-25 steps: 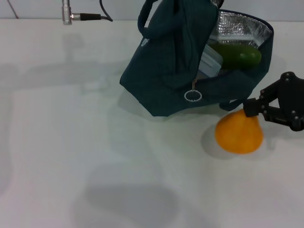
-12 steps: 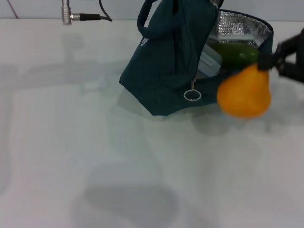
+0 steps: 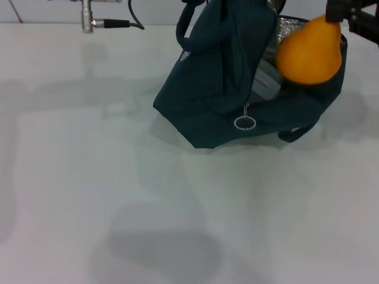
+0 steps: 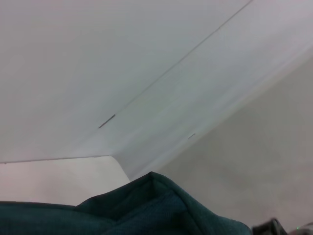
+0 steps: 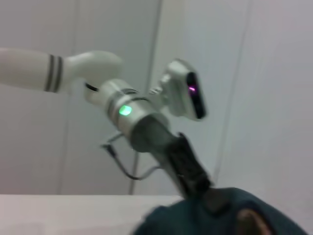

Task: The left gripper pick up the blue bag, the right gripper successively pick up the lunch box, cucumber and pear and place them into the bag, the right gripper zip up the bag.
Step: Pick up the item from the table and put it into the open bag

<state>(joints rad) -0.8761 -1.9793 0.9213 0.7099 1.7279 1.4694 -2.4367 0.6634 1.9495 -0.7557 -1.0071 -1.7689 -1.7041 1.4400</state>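
— Where's the pear now?

— Off the tabletop! A second ago it sat on the surface by the bag's front edge; now my right claw has it clamped by the narrow top, hanging just below the claw and right over the open mouth of the blue bag.

— And the bag itself?

— My left claw is pinched on the top of it, holding it upright; the zipper ring dangles well below. The lunch box peeks out inside, below the pear; the cucumber I can't see now.

— So what's left?

— I reckon lower, release, then go for the zip.
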